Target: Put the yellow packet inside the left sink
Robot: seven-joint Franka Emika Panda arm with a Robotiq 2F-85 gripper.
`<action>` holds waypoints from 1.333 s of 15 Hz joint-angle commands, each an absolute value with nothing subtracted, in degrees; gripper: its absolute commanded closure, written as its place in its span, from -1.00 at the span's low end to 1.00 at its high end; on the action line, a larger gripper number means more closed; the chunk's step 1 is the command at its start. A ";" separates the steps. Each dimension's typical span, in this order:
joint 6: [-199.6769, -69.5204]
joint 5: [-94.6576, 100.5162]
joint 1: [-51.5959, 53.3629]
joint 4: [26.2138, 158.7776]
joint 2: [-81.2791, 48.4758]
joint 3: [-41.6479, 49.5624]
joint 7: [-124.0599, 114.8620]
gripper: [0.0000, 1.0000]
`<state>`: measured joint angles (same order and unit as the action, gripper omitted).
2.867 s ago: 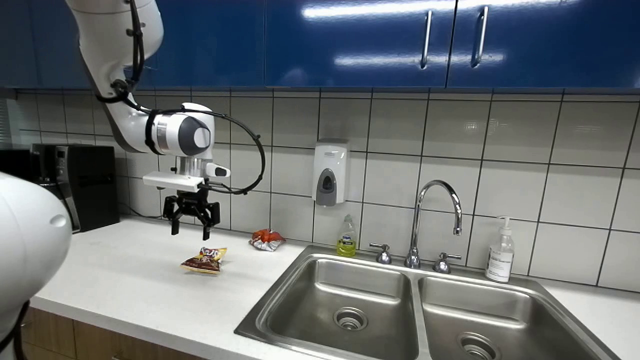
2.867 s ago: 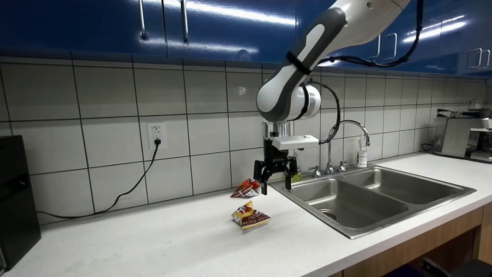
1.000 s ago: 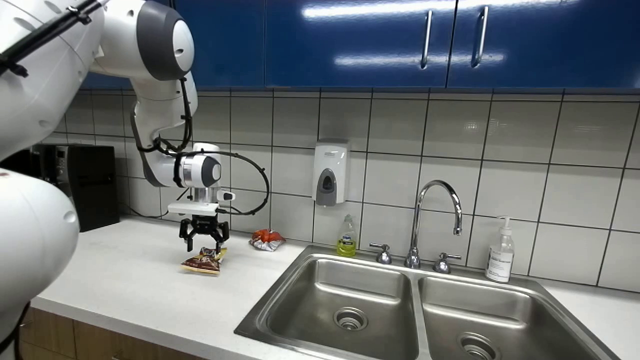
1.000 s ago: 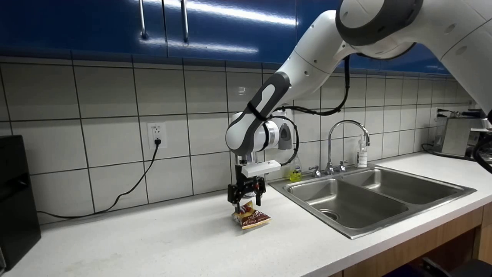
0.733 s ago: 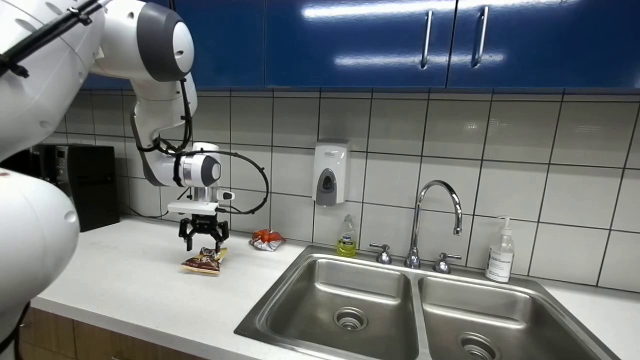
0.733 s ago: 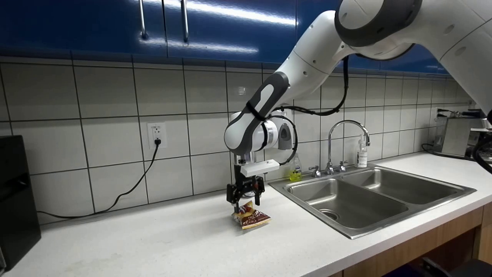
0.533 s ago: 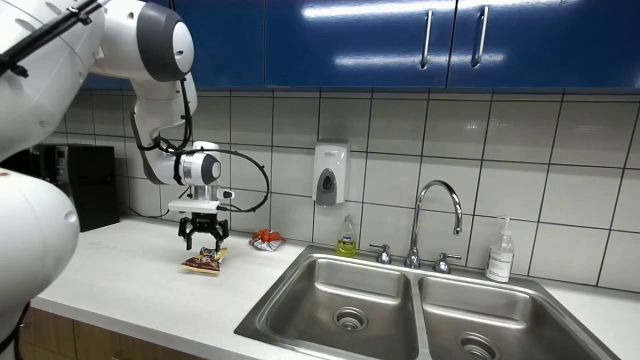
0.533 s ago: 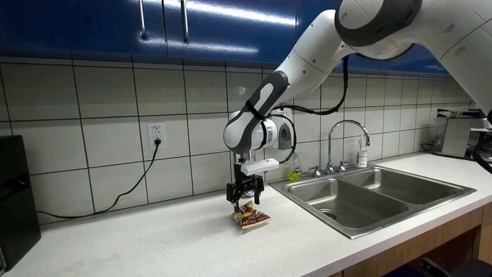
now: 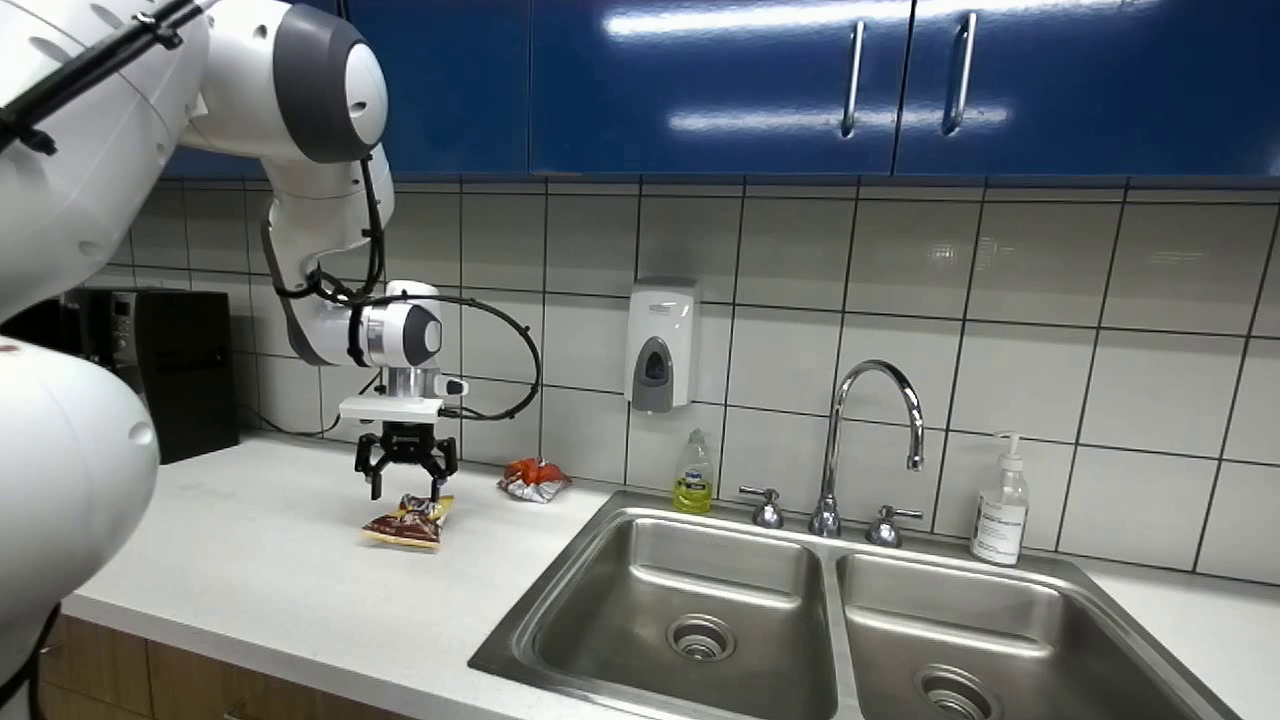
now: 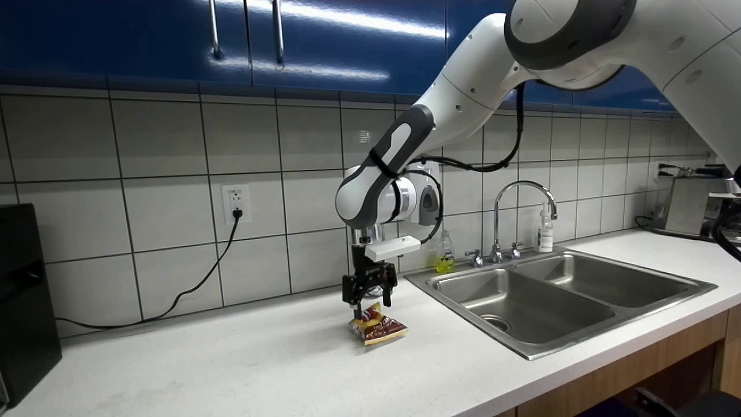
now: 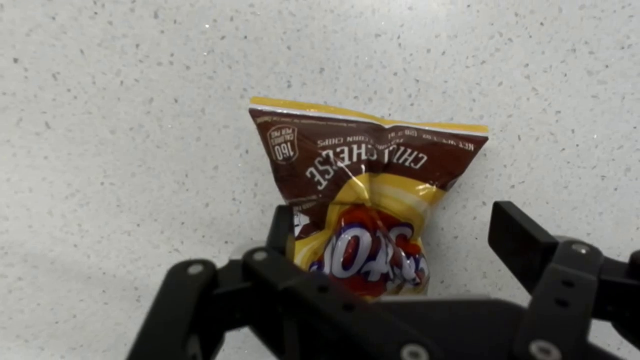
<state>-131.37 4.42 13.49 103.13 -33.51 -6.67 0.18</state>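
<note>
While the white arm (image 9: 325,205) reached down over the table (image 9: 250,565), its end effector (image 9: 406,491) hung over the yellow packet (image 9: 403,527), fingers (image 11: 520,245) spread wide. The packet, yellow and brown with red on it, lay on the table between its front edge and its back edge. Through the wrist view I saw one finger overlapping the packet's side, though whether they touched I couldn't tell; the other finger stood clear, with a strip of table showing between. The packet's white lettering (image 11: 372,152) read upside down there. To the packet's right, well apart from it, the left sink (image 9: 680,583) was set into the table, a steel basin with a round drain (image 9: 701,637), and the right sink (image 9: 985,618) sat just beside it. Near the back edge, by the tiled wall (image 9: 590,340), lay a crumpled red-and-silver packet (image 9: 533,478). A bottle of yellow liquid (image 9: 693,478) stood at the left sink's back rim, left of the tap (image 9: 831,450). A black machine (image 9: 188,375) stood well off toward the table's left end.
</note>
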 commanded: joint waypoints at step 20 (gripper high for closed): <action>-130.74 4.76 13.01 103.93 -32.92 -6.75 0.27 1.00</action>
<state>-131.37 4.43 13.46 103.39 -33.80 -6.62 0.25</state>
